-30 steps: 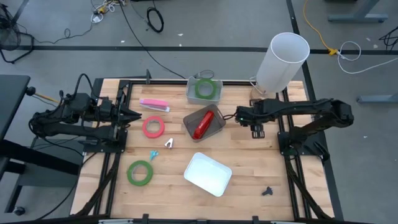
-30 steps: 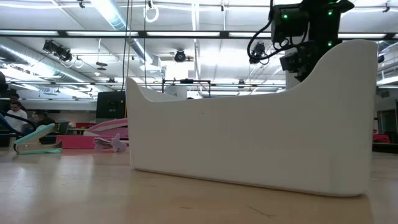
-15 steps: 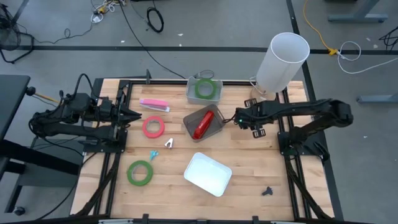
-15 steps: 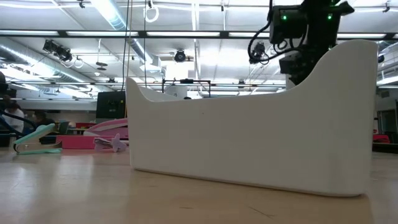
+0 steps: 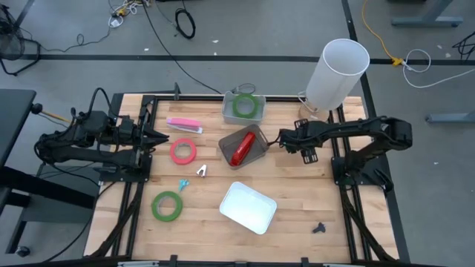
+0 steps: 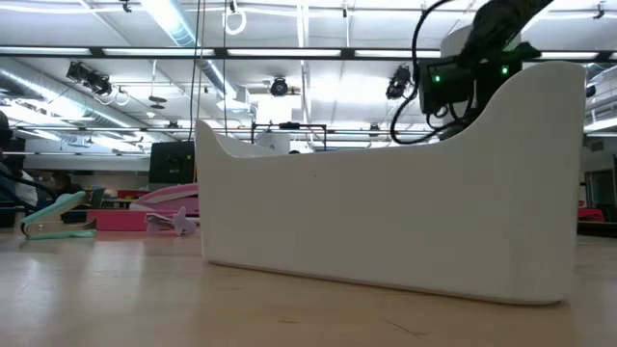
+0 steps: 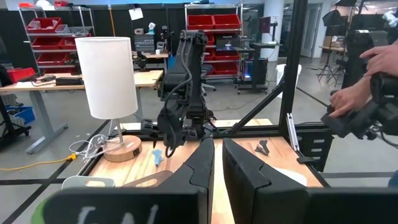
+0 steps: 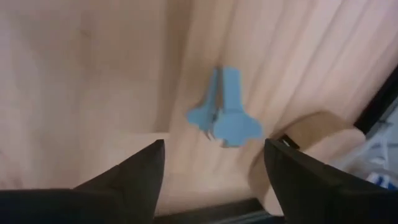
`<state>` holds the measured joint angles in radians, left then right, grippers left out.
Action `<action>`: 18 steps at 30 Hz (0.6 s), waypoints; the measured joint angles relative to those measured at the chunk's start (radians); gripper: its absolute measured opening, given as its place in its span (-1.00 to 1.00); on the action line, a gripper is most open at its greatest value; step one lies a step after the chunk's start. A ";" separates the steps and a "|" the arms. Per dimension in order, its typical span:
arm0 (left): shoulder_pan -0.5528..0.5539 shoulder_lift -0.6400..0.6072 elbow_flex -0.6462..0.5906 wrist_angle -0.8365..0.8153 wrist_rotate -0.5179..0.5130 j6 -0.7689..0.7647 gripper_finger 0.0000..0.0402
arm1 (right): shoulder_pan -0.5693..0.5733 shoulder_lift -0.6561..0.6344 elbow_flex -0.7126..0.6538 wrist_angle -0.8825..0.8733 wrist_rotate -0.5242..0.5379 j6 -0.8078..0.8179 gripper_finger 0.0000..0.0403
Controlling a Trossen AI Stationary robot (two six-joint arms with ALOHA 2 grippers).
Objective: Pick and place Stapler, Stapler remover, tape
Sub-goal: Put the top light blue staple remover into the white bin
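High view: the right gripper (image 5: 280,139) hovered beside a grey tray (image 5: 257,154) holding a red stapler (image 5: 242,148) near the bench's middle. One green tape roll (image 5: 243,105) lay in a clear tray (image 5: 226,113) at the far edge, a red-pink tape roll (image 5: 182,151) and a second green roll (image 5: 167,205) toward the left edge. The left gripper (image 5: 162,136) waited at the left edge.
Left wrist view: its fingers (image 7: 202,165) stood nearly together.
Right wrist view: the right fingers (image 8: 134,168) were spread apart over a small blue remover (image 8: 222,110)
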<state>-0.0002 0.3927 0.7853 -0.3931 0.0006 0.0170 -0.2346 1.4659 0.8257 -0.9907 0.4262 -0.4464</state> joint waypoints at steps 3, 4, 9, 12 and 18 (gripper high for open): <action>0.000 0.000 0.000 0.000 0.000 0.000 -0.83 | -0.015 0.006 -0.021 0.033 0.056 -0.060 0.37; 0.000 0.000 0.000 0.000 0.000 0.000 -0.83 | -0.019 0.008 -0.023 0.048 0.061 -0.082 0.36; 0.000 0.000 0.000 0.000 0.000 0.000 -0.83 | -0.021 0.009 -0.024 0.091 0.061 -0.133 0.27; 0.000 0.000 0.000 0.000 0.000 0.000 -0.83 | -0.021 0.009 -0.024 0.108 0.052 -0.142 0.20; 0.000 0.000 0.000 0.000 0.000 0.000 -0.83 | -0.031 0.025 -0.038 0.118 0.020 -0.143 0.10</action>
<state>-0.0006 0.3926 0.7853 -0.3933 0.0006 0.0170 -0.2653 1.4908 0.7876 -0.8730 0.4465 -0.5889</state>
